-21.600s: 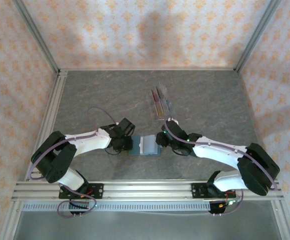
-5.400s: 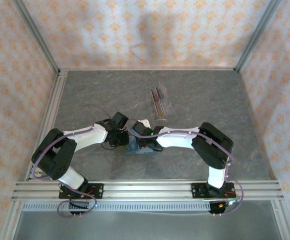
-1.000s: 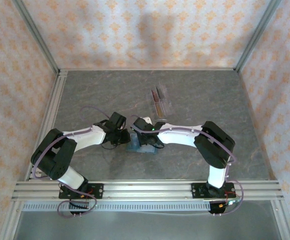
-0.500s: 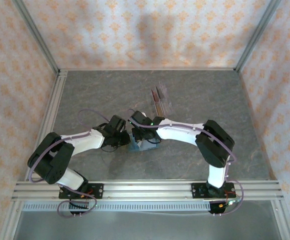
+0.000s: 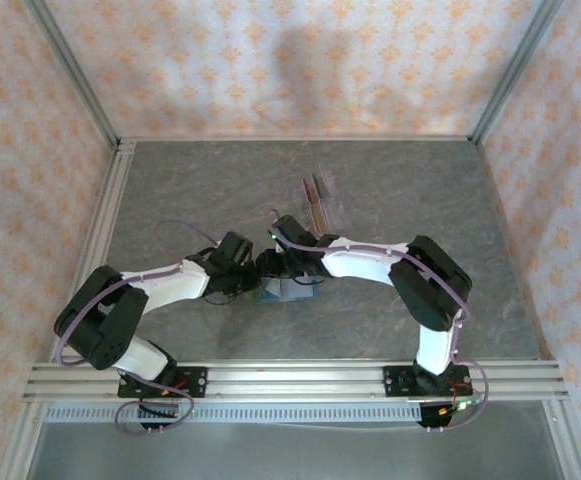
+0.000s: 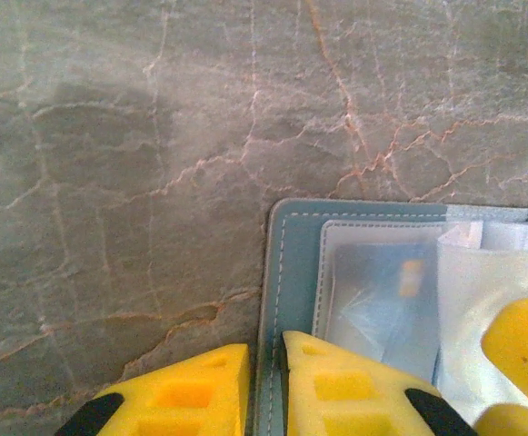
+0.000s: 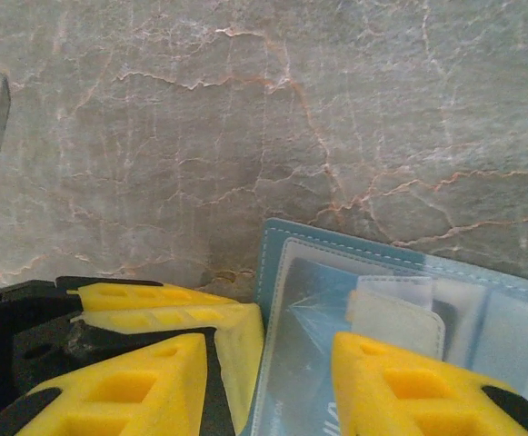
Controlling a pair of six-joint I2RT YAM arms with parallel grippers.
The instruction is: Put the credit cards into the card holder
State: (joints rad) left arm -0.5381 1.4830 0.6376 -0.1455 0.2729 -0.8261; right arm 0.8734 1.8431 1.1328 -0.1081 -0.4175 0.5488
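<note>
Left wrist view has the left gripper (image 6: 264,354) clamped on the left edge of the open card holder (image 6: 286,300), which lies flat on the table (image 6: 136,182) between the arms. That pinch should stay firm while the right gripper (image 7: 273,354), jaws apart, lifts off without dragging the pocket. A bluish card (image 6: 386,282) sits inside the holder; other credit cards (image 5: 313,195) stand in the clear rack (image 5: 335,212) farther back.

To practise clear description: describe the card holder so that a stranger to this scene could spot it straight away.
Start at the grey marble table and find where the left arm and right arm meet. Between their tips lies the card holder, flat, teal-blue and open, unlike the clear rack standing beyond it.
</note>
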